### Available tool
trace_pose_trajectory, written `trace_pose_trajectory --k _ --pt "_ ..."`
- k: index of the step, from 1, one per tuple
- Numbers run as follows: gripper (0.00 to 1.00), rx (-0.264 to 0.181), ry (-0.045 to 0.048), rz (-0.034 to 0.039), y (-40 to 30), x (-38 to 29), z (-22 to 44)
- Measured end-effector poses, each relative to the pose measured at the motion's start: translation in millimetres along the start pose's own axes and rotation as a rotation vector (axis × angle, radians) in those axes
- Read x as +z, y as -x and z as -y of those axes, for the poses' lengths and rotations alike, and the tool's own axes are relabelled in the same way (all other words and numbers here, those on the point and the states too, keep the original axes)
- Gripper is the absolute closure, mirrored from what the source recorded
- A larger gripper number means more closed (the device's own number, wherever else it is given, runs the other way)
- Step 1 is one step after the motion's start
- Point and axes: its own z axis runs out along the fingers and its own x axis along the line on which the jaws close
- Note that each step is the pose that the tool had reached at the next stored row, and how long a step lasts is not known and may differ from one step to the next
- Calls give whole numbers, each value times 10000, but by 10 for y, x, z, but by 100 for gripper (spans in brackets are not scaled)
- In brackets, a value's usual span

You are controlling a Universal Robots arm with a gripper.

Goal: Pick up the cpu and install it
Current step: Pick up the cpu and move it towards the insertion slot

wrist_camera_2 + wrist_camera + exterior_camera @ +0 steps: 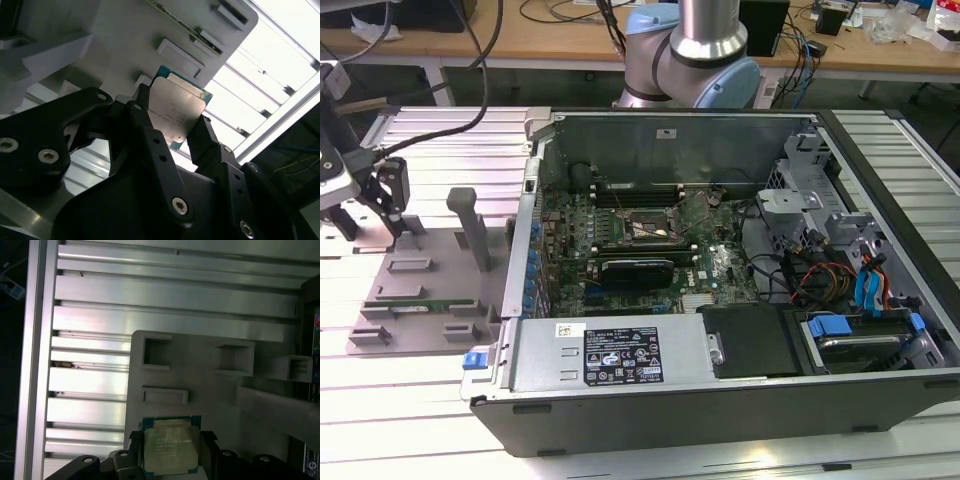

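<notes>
The cpu point(177, 112) point(171, 447) is a flat square chip with a silver-grey metal top and a thin green rim. In both wrist views it sits between the black fingers point(145, 120) of my gripper point(174, 114) point(171, 440), which press on two opposite edges. The chip hangs just over the grey fixture plate point(200, 385) point(430, 270). In the exterior view my gripper point(388, 195) is at the far left, over that plate's back corner, well away from the open computer case point(720, 400). The motherboard's socket point(645, 228) lies open inside the case.
A long green memory stick point(420, 303) lies in a slot on the fixture plate, and grey posts point(470, 225) stand up from it. A long black card point(635, 270) sits below the socket. The arm's base point(700, 50) stands behind the case. Ribbed aluminium table point(90, 410) surrounds the plate.
</notes>
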Motion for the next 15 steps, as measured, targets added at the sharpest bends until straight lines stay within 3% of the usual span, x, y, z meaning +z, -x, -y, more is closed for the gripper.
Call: trace_pose_trajectory --k 6,15 --pt "46 0 1 0 3 -103 0" --pt "46 0 0 0 12 -381 1"
